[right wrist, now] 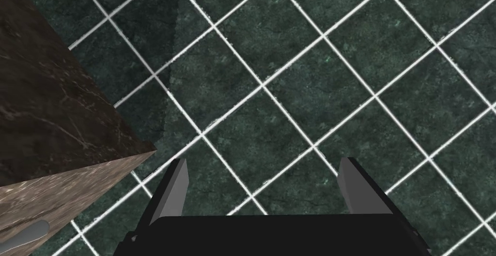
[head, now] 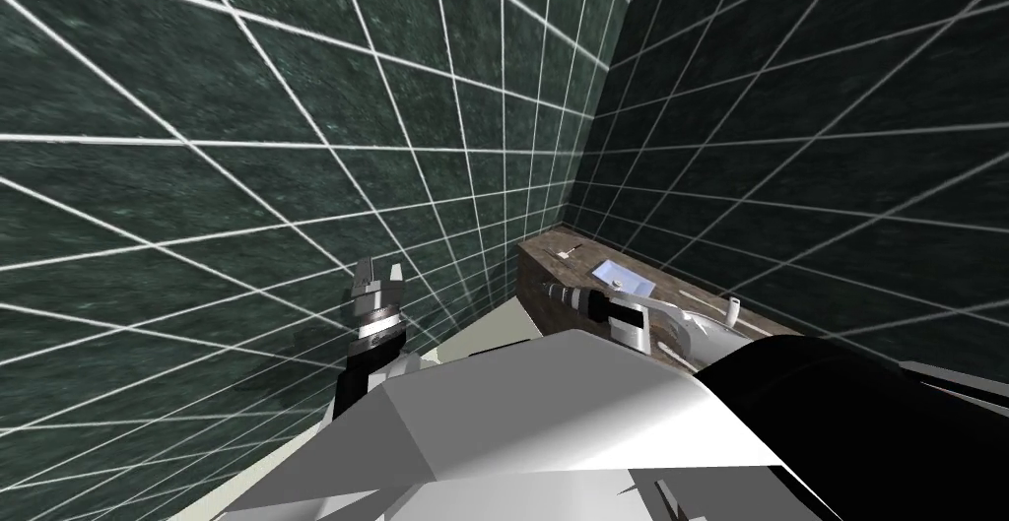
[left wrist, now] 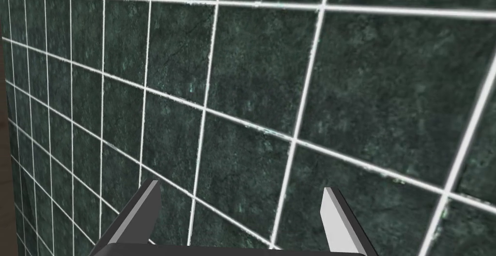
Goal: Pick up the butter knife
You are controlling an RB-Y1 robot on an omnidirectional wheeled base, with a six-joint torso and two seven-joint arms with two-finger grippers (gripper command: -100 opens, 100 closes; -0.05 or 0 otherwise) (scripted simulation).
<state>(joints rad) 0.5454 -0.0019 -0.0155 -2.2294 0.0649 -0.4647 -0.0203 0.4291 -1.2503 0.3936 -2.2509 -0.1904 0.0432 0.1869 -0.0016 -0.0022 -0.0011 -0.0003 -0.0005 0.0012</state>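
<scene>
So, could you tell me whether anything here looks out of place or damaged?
Nothing stands out. The small items on the brown counter lie flat, nothing looks spilled or broken, and the left gripper and right gripper are open and empty.

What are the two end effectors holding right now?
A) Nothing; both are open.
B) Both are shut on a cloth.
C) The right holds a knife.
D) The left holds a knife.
A: the left end effector and the right end effector each have their fingers spread apart, with nothing but green tiles seen through the gap.
</scene>
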